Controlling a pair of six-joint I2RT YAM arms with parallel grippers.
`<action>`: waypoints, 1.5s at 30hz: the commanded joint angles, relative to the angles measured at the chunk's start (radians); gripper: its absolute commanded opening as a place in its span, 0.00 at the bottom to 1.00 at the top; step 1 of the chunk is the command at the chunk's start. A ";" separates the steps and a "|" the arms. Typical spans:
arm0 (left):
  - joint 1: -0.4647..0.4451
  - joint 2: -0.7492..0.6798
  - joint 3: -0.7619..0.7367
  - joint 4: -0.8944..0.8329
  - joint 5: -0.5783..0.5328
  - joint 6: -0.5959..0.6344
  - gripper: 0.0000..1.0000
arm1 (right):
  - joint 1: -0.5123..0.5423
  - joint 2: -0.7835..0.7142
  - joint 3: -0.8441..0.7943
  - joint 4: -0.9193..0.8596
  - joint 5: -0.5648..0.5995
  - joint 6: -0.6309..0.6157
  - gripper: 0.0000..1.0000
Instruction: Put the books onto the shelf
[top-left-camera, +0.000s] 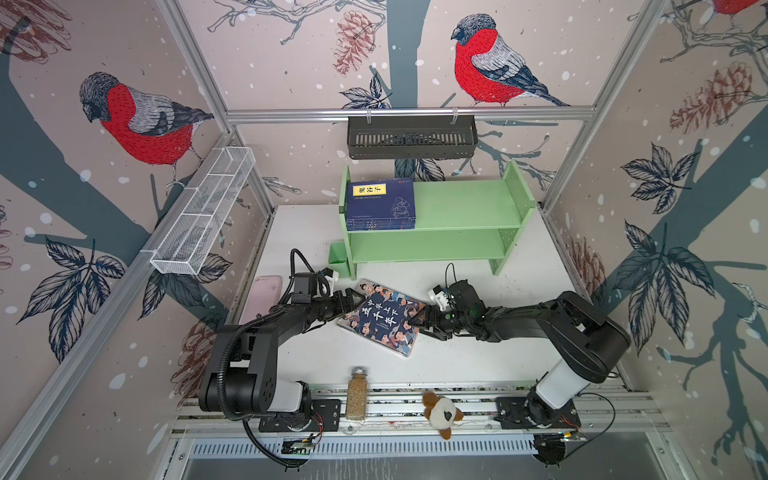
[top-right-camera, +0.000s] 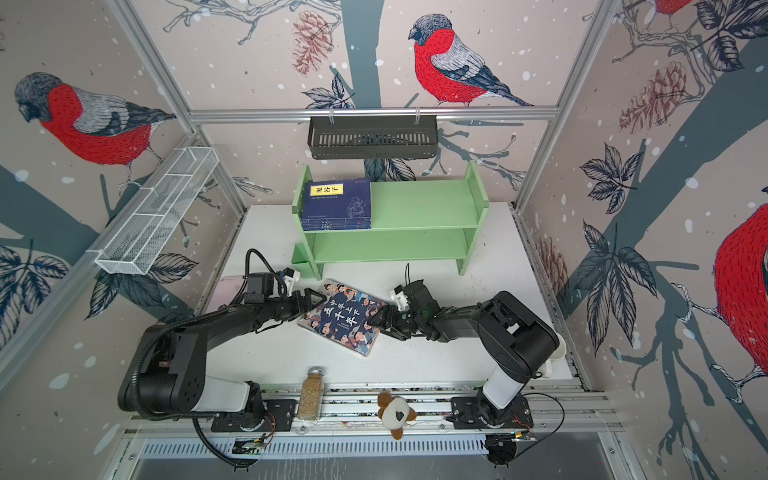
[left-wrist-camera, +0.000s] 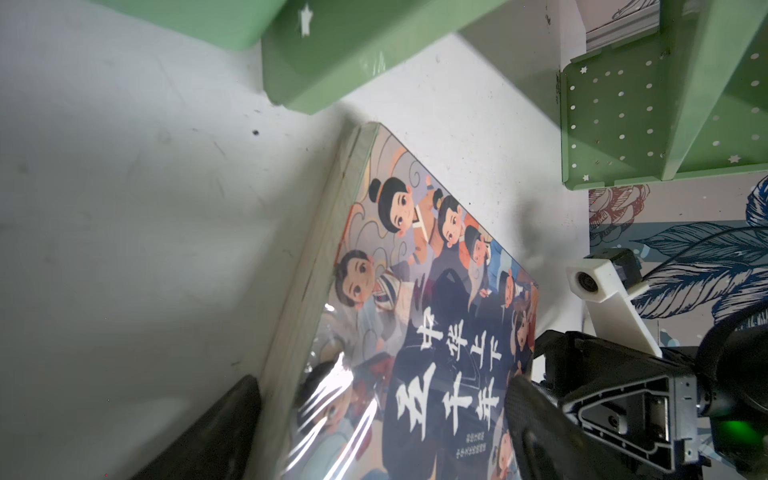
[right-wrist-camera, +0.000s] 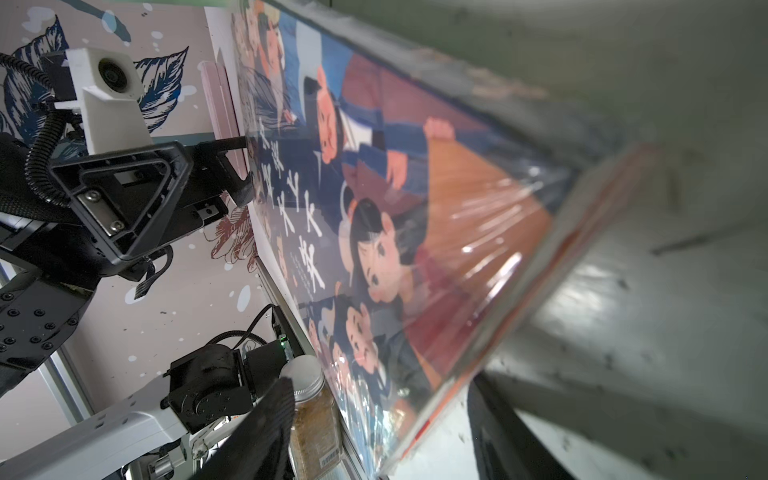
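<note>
The large cartoon-cover book (top-left-camera: 384, 318) (top-right-camera: 345, 318) lies at an angle on the white table in front of the light green shelf (top-left-camera: 461, 203) (top-right-camera: 424, 203). A stack of navy-blue books (top-left-camera: 380, 203) (top-right-camera: 336, 203) with a yellow label rests at the left end of the shelf's top board. My left gripper (top-left-camera: 353, 300) (left-wrist-camera: 382, 386) is open and straddles the cartoon book's left edge, one finger (left-wrist-camera: 216, 432) beside the page block. My right gripper (top-left-camera: 419, 326) (right-wrist-camera: 382, 386) is open around the book's right edge (right-wrist-camera: 478, 257), with a gap between one finger (right-wrist-camera: 257, 428) and the cover.
A small green cup (top-left-camera: 338, 259) hangs on the shelf's left foot. A pink flat object (top-left-camera: 266, 291) lies left of my left arm. A spice jar (top-left-camera: 357, 392) and a plush toy (top-left-camera: 442, 411) sit on the front rail. On the walls hang a black slotted basket (top-left-camera: 411, 137) and a white wire basket (top-left-camera: 203, 212).
</note>
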 joint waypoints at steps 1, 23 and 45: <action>-0.009 -0.008 -0.008 0.056 0.131 -0.046 0.91 | 0.014 0.027 -0.007 -0.046 0.063 0.039 0.68; 0.012 -0.189 0.063 -0.263 -0.097 0.015 0.97 | -0.211 -0.073 0.114 -0.280 0.095 -0.334 0.68; 0.020 -0.144 0.180 -0.716 -0.047 0.033 0.97 | -0.257 0.046 0.206 -0.198 0.051 -0.334 0.67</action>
